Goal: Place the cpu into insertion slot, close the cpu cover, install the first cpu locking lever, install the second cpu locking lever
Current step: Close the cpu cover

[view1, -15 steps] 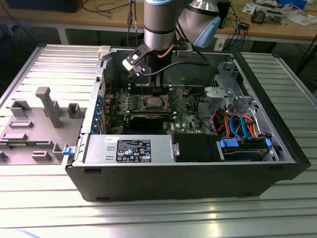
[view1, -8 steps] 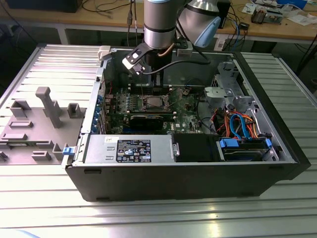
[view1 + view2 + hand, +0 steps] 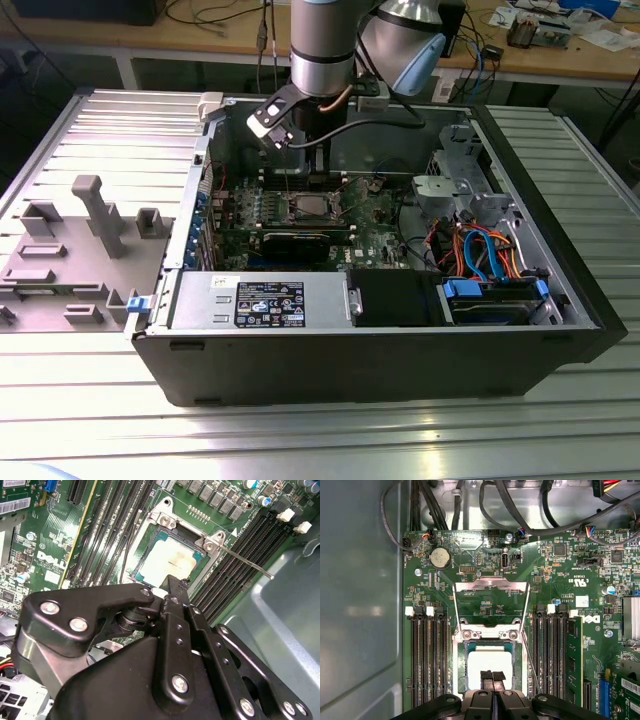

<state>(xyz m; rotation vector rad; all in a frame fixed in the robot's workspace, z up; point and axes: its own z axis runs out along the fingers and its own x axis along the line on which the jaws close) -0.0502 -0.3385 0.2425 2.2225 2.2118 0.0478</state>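
Observation:
The cpu lies flat in the insertion slot on the green board; in the second wrist view the cpu shows its pale metal face inside the slot's frame. The cpu cover is swung open, away from the slot. A thin locking lever sticks out unlatched beside the slot, and also shows as a thin lever in the first wrist view. My gripper is shut, its fingertips just above the cpu's edge, with nothing between them. In the exterior view the gripper hangs over the slot.
Black memory slots flank the slot on both sides. Cables run along the board's edge by the grey case wall. A grey power supply box, a black drive box and blue-orange cables fill the case's near side.

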